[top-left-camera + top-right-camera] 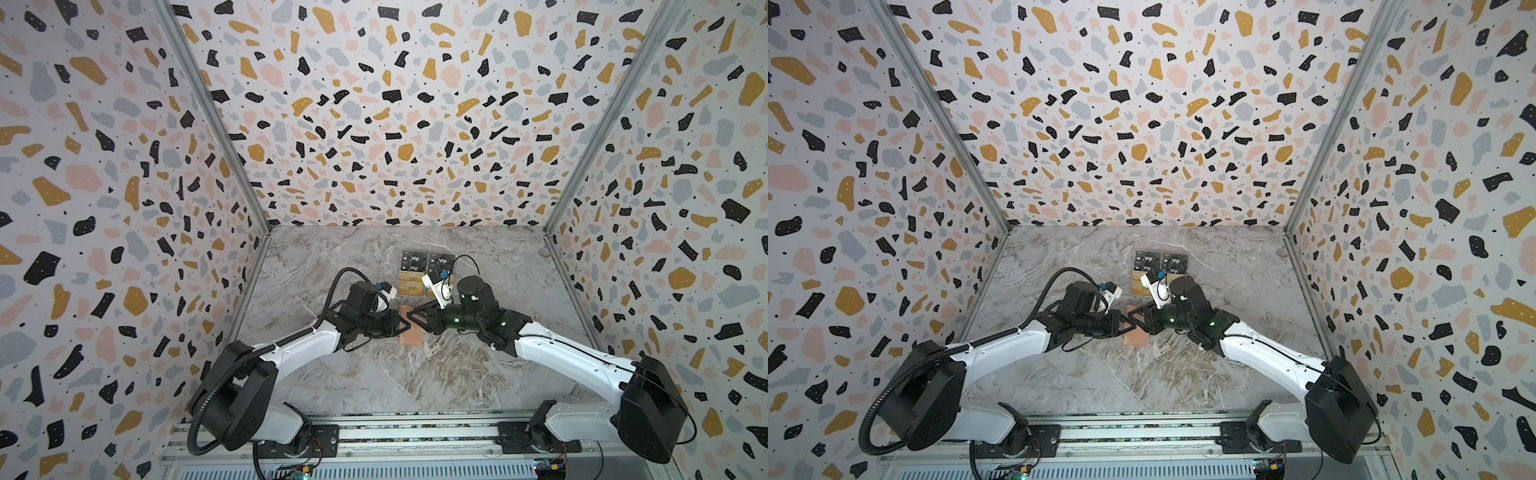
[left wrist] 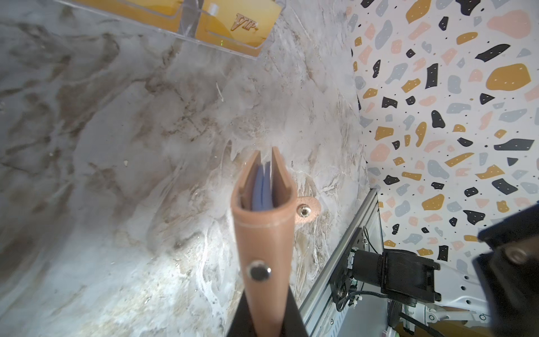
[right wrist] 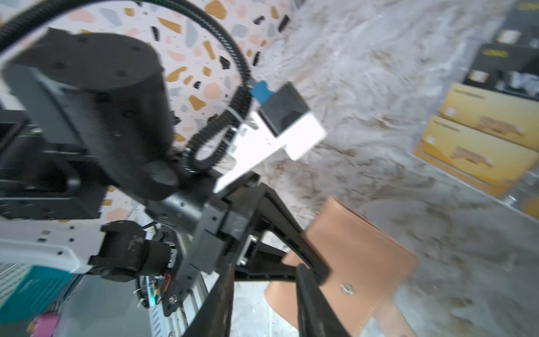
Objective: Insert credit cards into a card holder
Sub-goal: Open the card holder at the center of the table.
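Card holder (image 2: 264, 233), likely soft, light, clamped in left fingers (image 2: 293, 321) | right fingers (image 3: 310, 309) seemingly parted alongside | hold clear of sleeves (image 2: 262, 186).

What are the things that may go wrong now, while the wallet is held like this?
1. Only the left pincer grips the card holder, near one end; the right pincer is open, so the holder may sag or twist.
2. Its mouth gapes narrowly around the blue sleeves, so a gold card may catch on an edge.
3. Both pincers sit very close; they may collide.
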Controlling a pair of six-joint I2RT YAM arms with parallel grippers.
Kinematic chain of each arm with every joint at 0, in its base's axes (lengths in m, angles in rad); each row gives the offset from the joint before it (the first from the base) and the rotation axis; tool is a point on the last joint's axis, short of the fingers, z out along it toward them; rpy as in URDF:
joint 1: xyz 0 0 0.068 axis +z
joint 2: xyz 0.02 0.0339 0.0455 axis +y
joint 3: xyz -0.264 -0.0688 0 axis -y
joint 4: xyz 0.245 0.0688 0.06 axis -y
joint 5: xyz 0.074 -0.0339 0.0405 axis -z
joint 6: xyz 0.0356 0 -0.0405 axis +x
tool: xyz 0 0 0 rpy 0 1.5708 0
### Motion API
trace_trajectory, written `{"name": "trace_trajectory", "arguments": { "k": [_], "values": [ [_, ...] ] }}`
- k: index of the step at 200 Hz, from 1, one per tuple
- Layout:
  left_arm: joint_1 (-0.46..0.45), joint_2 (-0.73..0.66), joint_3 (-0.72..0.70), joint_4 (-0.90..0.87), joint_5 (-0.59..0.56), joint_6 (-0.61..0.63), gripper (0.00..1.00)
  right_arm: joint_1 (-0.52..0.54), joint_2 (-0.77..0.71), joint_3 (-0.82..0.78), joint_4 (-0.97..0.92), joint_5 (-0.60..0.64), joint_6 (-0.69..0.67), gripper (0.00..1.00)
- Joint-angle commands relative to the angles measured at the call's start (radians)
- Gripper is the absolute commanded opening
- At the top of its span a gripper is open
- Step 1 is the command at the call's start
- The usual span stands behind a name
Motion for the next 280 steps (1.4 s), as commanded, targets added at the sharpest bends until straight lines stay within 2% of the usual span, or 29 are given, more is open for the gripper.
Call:
{"name": "trace_trajectory", "arguments": {
  "k": [1,24,63,105,161,199,241,280],
  "values": [
    [0.012,-0.053,0.039,0.002,0.064,0.016,0.0,-0.062,0.028,-0.059,0.221,-0.224,0.097,0.31],
    [0.033,-0.088,0.026,0.021,0.109,-0.002,0.0,-0.16,-0.002,-0.194,0.432,-0.355,0.207,0.29],
    [0.04,-0.128,-0.007,0.134,0.188,-0.071,0.0,-0.241,-0.034,-0.292,0.53,-0.479,0.232,0.29],
    [0.038,-0.187,-0.041,0.264,0.235,-0.156,0.0,-0.337,-0.032,-0.429,0.781,-0.576,0.338,0.29],
    [0.038,-0.208,-0.056,0.267,0.26,-0.172,0.0,-0.374,-0.006,-0.451,0.949,-0.669,0.389,0.31],
    [0.037,-0.213,-0.066,0.294,0.271,-0.182,0.0,-0.374,0.005,-0.42,0.907,-0.682,0.357,0.35],
    [0.037,-0.224,-0.082,0.314,0.297,-0.182,0.0,-0.394,0.027,-0.341,0.751,-0.685,0.236,0.41],
    [0.036,-0.243,-0.093,0.32,0.311,-0.177,0.0,-0.408,0.073,-0.299,0.777,-0.716,0.245,0.44]
  ]
}}
